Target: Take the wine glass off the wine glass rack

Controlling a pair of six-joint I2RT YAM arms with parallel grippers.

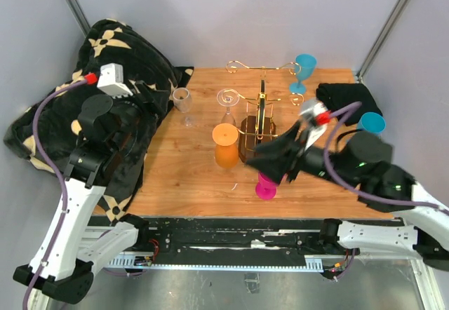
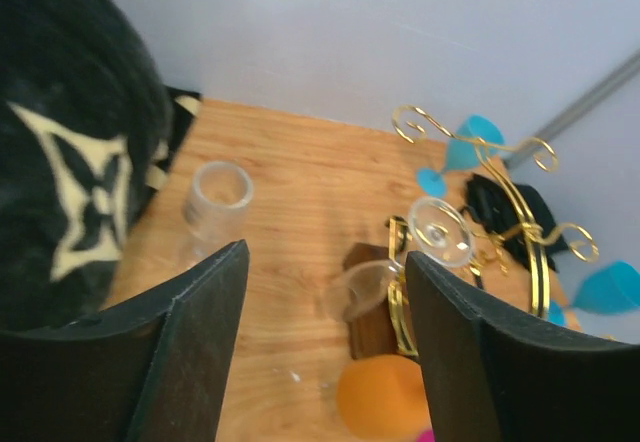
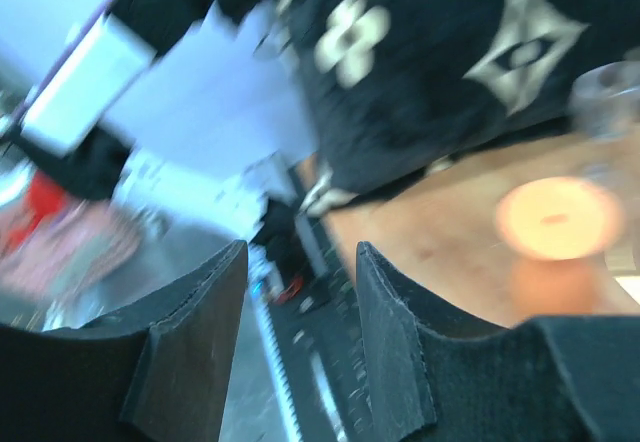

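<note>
The wine glass (image 2: 438,232) hung upside down by its foot from a left-hand arm of the wine glass rack (image 1: 262,117), its clear bowl beside the dark wooden base and not yet touched by either arm. The right gripper (image 3: 298,292) sat high at the near side of the rack with its fingers spread and nothing between them. Its wrist view was smeared and pointed away from the glass. The left gripper (image 2: 328,262) hung back over the black patterned blanket (image 1: 119,64), also wide open and empty, looking down on the rack. The likeliest trouble was clutter: an orange cup (image 1: 226,145) stood just beside the hanging bowl and a pink cup (image 1: 266,187) lay right under the right gripper, so a careless sweep could topple either. The foot would probably have to slide out along the wire past its curled end. A pull straight down or sideways might snag it there and tip the whole rack, and the thin clear bowl could slip or crack under a hard pinch. The surface (image 1: 189,177) was a brown wooden tabletop, also carrying a standing clear glass (image 1: 182,102), a blue wine glass (image 1: 304,68), a blue cup (image 1: 371,122) and a black cloth (image 1: 347,99). Plain grey walls (image 1: 210,15) closed it in.
</note>
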